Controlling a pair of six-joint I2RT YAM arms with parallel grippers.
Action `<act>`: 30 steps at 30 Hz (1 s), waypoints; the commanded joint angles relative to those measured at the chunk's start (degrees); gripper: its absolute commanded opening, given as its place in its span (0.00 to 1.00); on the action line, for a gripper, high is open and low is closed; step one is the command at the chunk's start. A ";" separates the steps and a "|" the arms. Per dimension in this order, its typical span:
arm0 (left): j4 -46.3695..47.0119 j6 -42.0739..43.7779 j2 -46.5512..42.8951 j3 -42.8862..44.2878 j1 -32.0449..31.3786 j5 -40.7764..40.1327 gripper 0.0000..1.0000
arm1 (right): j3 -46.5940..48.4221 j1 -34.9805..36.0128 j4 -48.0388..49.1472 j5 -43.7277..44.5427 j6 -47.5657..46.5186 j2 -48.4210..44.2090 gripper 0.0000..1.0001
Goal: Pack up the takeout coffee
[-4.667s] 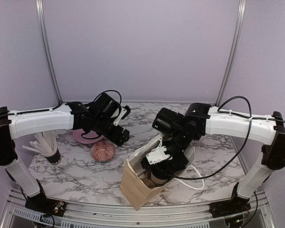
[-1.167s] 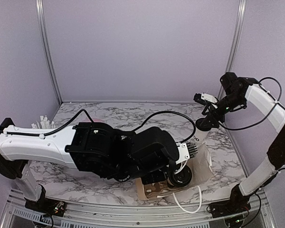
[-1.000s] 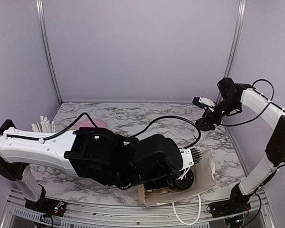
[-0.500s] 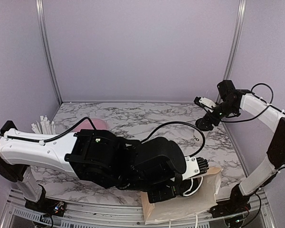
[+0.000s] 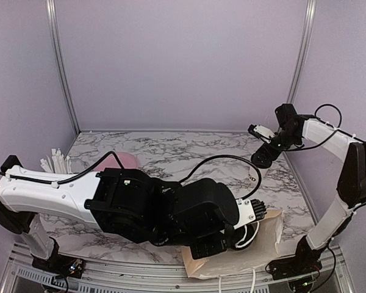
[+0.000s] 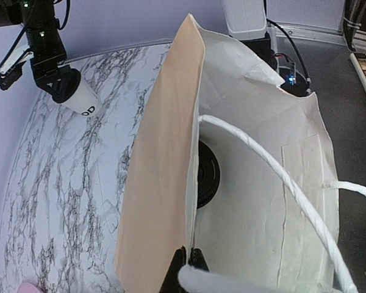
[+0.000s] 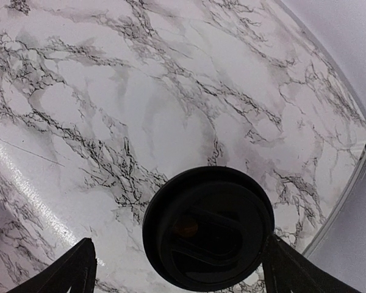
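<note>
At the near right edge of the surface [image 5: 171,152], the left pincer [image 6: 184,268] is staying pressed together on the top rim of the paper bag [image 6: 152,183], just beside its white cord handle [image 6: 262,160]. Over the last second it has been drawing the bag closer to the front rail, where it is now leaning rather than standing square. One packed cup [image 6: 206,174] is sitting inside, with only its black lid showing. At the far right, the loose cup [image 6: 82,101] is standing on the marble, well apart from the bag. The right pincer [image 7: 178,240] is hanging over its lid with the fingers [image 7: 67,271] spreading a little wider than a moment ago, one on each side and apparently not touching it. That widening is suggesting that this cup is not gripped at present, so it is still waiting to be lifted and carried across to the bag that the left arm is holding ready.
</note>
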 commanded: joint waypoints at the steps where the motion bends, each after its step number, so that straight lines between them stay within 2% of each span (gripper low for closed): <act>1: -1.63 3.92 -1.83 -0.89 3.39 -8.60 0.00 | 4.28 -1.00 0.00 -0.97 2.30 2.10 0.92; 4: -1.41 7.44 -2.60 -2.14 7.97 -8.29 0.00 | 5.43 -1.18 -0.75 -1.59 2.89 3.73 0.92; 14: 1.72 15.47 -0.41 0.74 23.07 3.66 0.00 | 8.41 -2.14 -2.38 -1.04 4.30 7.68 0.93; 22: 2.75 16.58 3.41 3.32 29.10 7.13 0.02 | 8.68 -2.42 -4.30 -0.76 4.33 9.02 0.92; 25: 2.77 16.33 4.05 4.36 29.76 6.21 0.12 | 8.30 -2.49 -5.17 0.10 4.65 9.00 0.90; 30: 2.80 15.86 3.69 5.35 30.19 2.75 0.44 | 7.39 -2.61 -5.72 0.74 4.96 8.47 0.80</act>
